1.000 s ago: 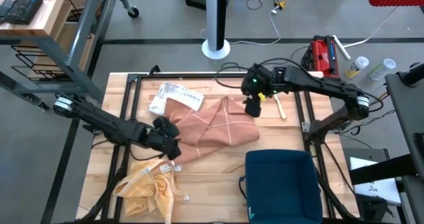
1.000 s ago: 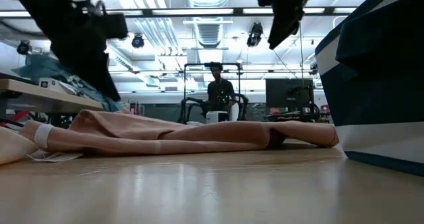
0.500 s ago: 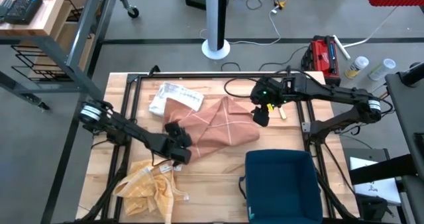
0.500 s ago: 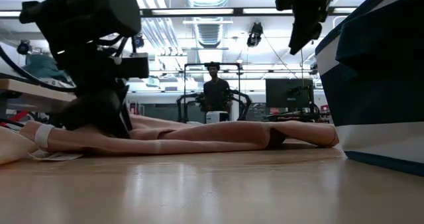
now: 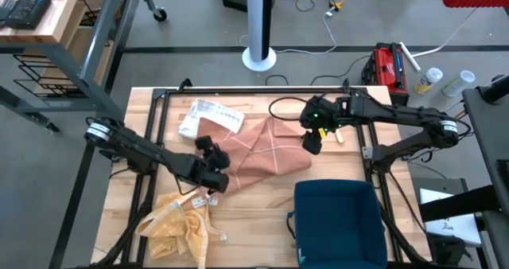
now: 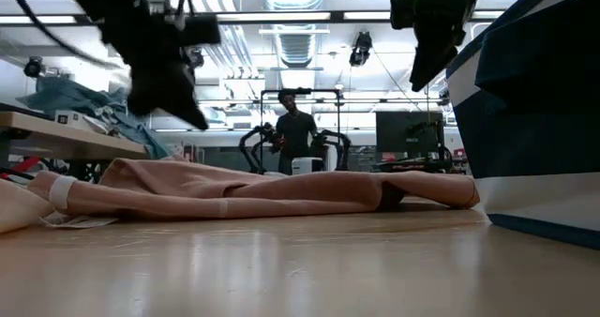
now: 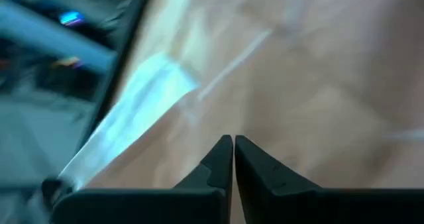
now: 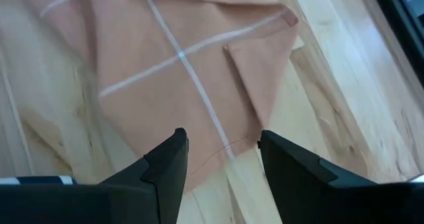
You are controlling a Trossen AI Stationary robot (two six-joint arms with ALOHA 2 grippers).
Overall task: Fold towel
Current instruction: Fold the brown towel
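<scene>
The left arm reaches from the table's left edge diagonally toward the middle, its left end effector (image 5: pixel 213 169) raised above the near-left corner of the salmon-pink towel with pale crossing stripes (image 5: pixel 258 153); its two fingers (image 7: pixel 222 159) are pressed together with nothing between them. The towel lies loosely rumpled in the middle of the light wooden table (image 5: pixel 254 217), one of three cloths there: a white printed cloth (image 5: pixel 208 116) sits just behind its left end, partly under it, and a crumpled yellow cloth (image 5: pixel 183 225) lies near the front left. One dark blue fabric bin (image 5: pixel 340 221) stands at the front right. The right arm stretches in from the right side, elbow bent, its right end effector (image 5: pixel 312 142) hovering over the towel's right corner with fingers (image 8: pixel 165 164) spread apart and empty. Beyond the table, one person (image 6: pixel 295 139) stands in the room
</scene>
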